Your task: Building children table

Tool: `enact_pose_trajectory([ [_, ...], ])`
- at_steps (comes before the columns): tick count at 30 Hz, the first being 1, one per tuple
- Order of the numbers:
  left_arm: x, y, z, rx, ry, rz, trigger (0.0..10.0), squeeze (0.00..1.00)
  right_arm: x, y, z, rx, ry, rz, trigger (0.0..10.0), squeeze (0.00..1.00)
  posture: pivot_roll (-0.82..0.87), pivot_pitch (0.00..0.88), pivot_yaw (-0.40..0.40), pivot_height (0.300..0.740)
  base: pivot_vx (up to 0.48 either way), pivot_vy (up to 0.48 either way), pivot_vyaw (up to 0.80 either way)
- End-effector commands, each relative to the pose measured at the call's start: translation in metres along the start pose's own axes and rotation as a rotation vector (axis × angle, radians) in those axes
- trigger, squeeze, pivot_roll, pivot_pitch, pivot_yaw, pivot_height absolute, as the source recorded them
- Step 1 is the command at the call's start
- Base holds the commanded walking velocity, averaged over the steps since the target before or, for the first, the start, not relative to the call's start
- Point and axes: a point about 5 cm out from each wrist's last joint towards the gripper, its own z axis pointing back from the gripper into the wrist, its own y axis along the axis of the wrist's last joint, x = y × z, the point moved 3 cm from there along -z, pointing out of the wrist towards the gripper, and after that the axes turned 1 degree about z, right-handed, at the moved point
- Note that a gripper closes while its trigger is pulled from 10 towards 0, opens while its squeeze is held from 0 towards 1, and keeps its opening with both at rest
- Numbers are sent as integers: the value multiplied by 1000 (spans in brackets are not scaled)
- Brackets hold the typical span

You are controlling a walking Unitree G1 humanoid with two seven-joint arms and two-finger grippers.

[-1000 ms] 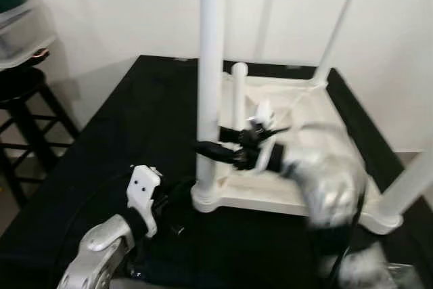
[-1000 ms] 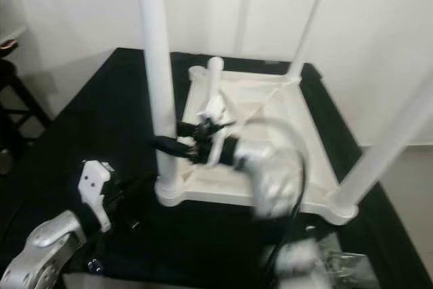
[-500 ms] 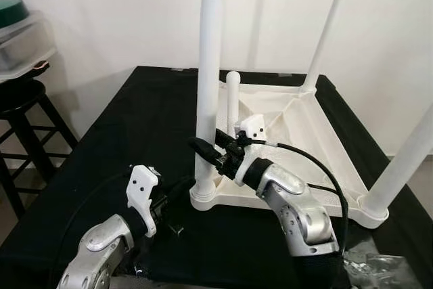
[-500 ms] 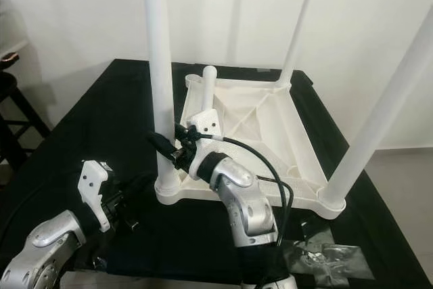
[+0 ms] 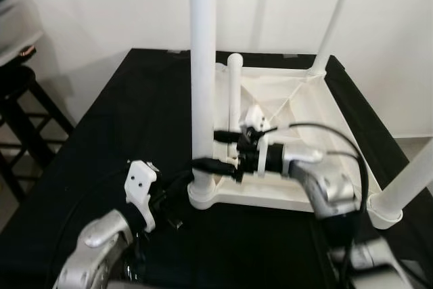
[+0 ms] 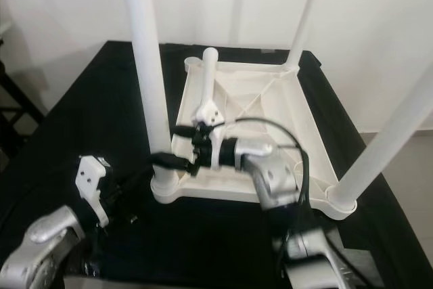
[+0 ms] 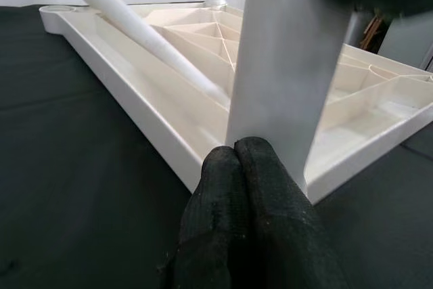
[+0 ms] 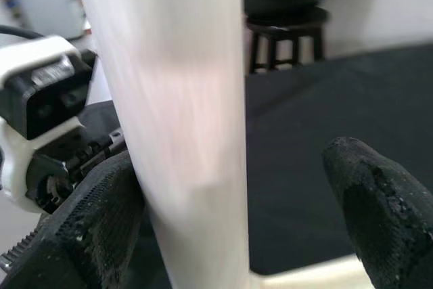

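- Step in hand: leg fitting. The white children's table (image 5: pixel 291 133) lies upside down on the black desk (image 5: pixel 115 140); three legs stand in corner sockets, and the far-left socket (image 6: pixel 195 64) looks empty.
- The loose leg (image 5: pixel 234 93) rests tilted on the table's underside, near that empty socket.
- Right end effector (image 5: pixel 218 149) is spread wide, its fingers straddling the near-left leg (image 5: pixel 201 65) low down (contact cannot be confirmed).
- Left end effector (image 7: pixel 235 160) has its fingers pressed together on nothing, tips just beside that leg's base.
- Next move, as judged: seat this leg firmly, then lift the loose leg into the empty socket.
- Appearance: glossy white plastic, ribbed underside, round tapered legs.
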Motion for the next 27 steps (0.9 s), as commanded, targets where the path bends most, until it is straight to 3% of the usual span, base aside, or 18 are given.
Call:
enact_pose_trajectory([
  [1, 1, -3, 1, -27, -5, -16, 10000, 0, 16, 16, 6, 40, 10, 42, 10000, 0, 54, 26, -27, 740, 0, 0, 0],
  [8, 0, -4, 2, -33, 3, -47, 10000, 0, 27, 29, -4, 63, 45, 36, 10000, 0, 57, 22, -24, 740, 0, 0, 0],
  [11, 2, -3, 12, -14, 43, -93, 10000, 0, 21, 33, -18, 79, 136, 26, 10000, 0, 65, 17, -28, 740, 0, 0, 0],
  [14, 8, -5, 19, -17, 40, -106, 10000, 0, 20, 32, -21, 76, 170, 12, 10000, 0, 68, 18, -29, 740, 0, 0, 0],
  [15, 12, -6, 22, -11, 37, -103, 10000, 0, 20, 30, -21, 65, 181, 10, 4000, 0, 67, 18, -28, 740, 0, 0, 0],
  [16, 12, -6, 22, -11, 37, -103, 10000, 0, 20, 30, -21, 65, 181, 10, 4000, 0, 67, 18, -28, 740, 0, 0, 0],
  [18, 20, -5, 28, 11, 32, -97, 10000, 0, 21, 26, -19, 54, 197, 5, 1608, 0, 66, 20, -28, 740, 0, 0, 0],
  [19, 20, -5, 28, 11, 32, -97, 10000, 0, 21, 26, -19, 54, 197, 5, 1608, 0, 66, 20, -28, 740, 0, 0, 0],
  [20, 24, -4, 30, 21, 28, -90, 10000, 0, 21, 25, -17, 55, 212, -1, 0, 0, 64, 23, -26, 740, 0, 0, 0],
  [25, 30, -5, 36, 31, 35, -81, 10000, 0, 22, 21, -11, 52, 214, -12, 0, 0, 52, 27, -18, 740, 0, 0, 0],
  [27, 36, -5, 42, 48, 78, -76, 10000, 0, 27, 3, 8, 23, 164, -42, 0, 0, 52, 28, -23, 740, 0, 0, 0],
])
